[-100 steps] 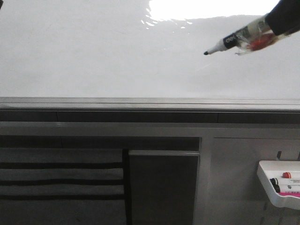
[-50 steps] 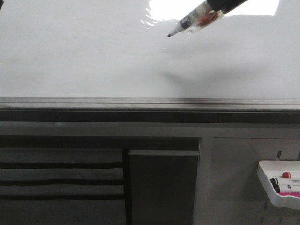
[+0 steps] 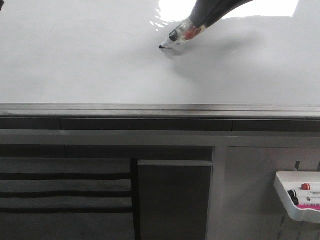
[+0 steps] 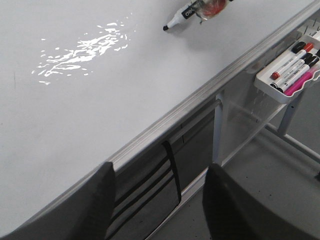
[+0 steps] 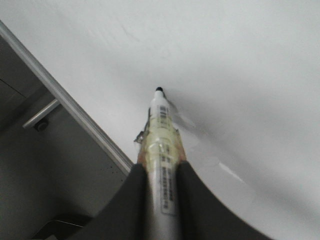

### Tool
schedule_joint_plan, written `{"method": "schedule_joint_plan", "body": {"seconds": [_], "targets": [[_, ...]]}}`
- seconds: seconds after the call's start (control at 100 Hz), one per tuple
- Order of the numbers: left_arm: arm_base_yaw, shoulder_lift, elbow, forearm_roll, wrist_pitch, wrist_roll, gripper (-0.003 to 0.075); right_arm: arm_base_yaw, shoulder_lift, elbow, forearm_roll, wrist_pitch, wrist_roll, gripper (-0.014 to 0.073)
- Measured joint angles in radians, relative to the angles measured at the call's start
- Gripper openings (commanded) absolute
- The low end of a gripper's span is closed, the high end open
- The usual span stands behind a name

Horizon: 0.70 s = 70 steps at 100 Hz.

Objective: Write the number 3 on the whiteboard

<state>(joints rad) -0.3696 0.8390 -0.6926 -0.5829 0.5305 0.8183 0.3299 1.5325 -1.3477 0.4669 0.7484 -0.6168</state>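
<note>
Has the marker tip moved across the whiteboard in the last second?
Yes. In the front view the marker tip went leftward along the whiteboard, from below the middle of the bright glare patch to below its left end.

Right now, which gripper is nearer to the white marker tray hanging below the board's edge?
Hard to call. The left gripper hangs open off the whiteboard edge, the tray to one side. The right gripper, shut on the marker, is over the board.
</note>
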Motion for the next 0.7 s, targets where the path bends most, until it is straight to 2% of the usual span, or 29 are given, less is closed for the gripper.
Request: {"method": "schedule_joint_plan", "body": {"seconds": [0.19, 0.41, 0.61, 0.7], "targets": [[0.000, 0.000, 0.000, 0.000, 0.000, 0.000, 0.0368, -0.026, -0.017, 0.006, -0.070, 0.108, 0.057, 0.0000], [0.000, 0.000, 0.000, 0.000, 0.000, 0.000, 0.0368, 0.023, 0.010, 0.033, -0.071, 0.051, 0.058, 0.0000], [0.000, 0.000, 0.000, 0.000, 0.000, 0.000, 0.0368, -0.023, 0.003, 0.043, -0.093, 0.144, 0.090, 0.0000], [0.000, 0.000, 0.000, 0.000, 0.000, 0.000, 0.0368, -0.016, 0.001, 0.072, -0.088, 0.136, 0.096, 0.0000]]}}
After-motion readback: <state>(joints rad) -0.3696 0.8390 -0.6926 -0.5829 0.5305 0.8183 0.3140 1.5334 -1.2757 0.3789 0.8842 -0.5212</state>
